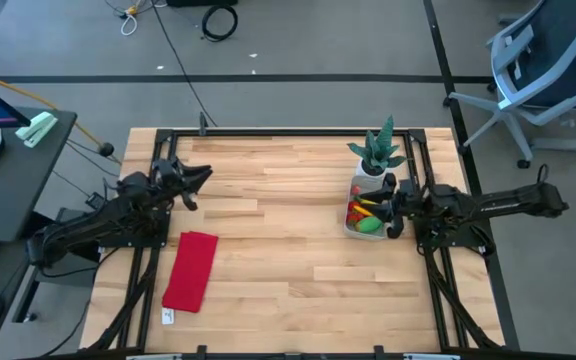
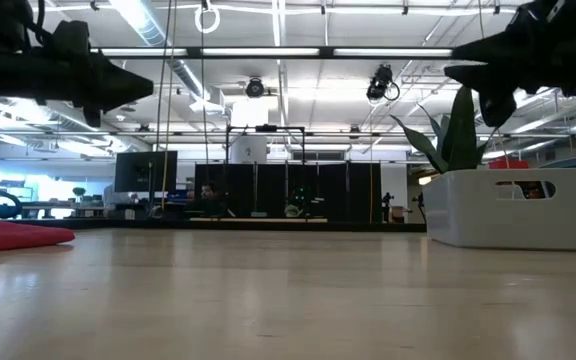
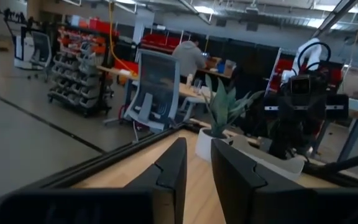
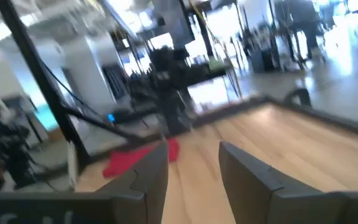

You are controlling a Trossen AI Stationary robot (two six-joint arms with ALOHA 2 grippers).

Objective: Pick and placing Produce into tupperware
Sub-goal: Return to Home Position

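Observation:
The tupperware stands on the table's right side, next to a spiky plant in a white pot. Inside it lie several produce pieces in red, yellow, orange and green. The low view shows the tub resting flat on its base. My right gripper hovers above the tub's right edge, fingers open and empty, pointing toward the table's left. My left gripper waits raised over the far left of the table, with a narrow gap between its fingers, holding nothing.
A flat red cloth lies near the table's left near corner, with a small white tag beside it. Black frame rails run along the table's edges. Bare wood spans the middle. A desk stands to the left and an office chair to the far right.

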